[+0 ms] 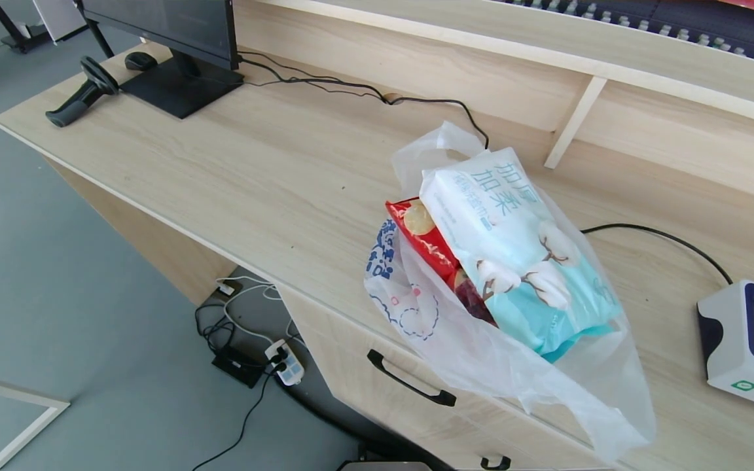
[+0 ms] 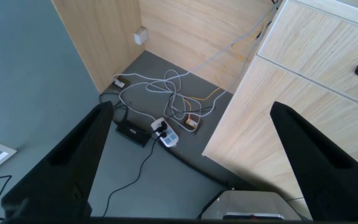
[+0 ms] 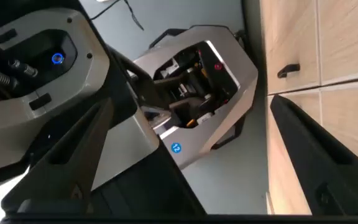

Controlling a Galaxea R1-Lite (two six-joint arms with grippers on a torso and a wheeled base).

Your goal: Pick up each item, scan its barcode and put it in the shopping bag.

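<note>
A translucent white shopping bag [image 1: 468,340] lies on the wooden counter [image 1: 233,176] near its front edge. Inside it are a white-and-teal tissue pack [image 1: 514,248] and a red snack packet [image 1: 426,239]. A white barcode scanner [image 1: 750,343] with a dark window stands at the counter's right end. My left gripper [image 2: 191,162] hangs open above counter height, over the grey floor and cables, with nothing between its fingers [image 2: 73,168]. My right gripper [image 3: 188,155] is open too, low beside the drawer fronts, and holds nothing.
A black monitor [image 1: 174,39], a mouse [image 1: 140,61] and a black handheld scanner [image 1: 82,91] sit at the counter's far left. Cables cross the back of the counter. A power strip [image 1: 285,366] and wires lie on the floor under the counter. Drawer handle [image 1: 410,383] faces me.
</note>
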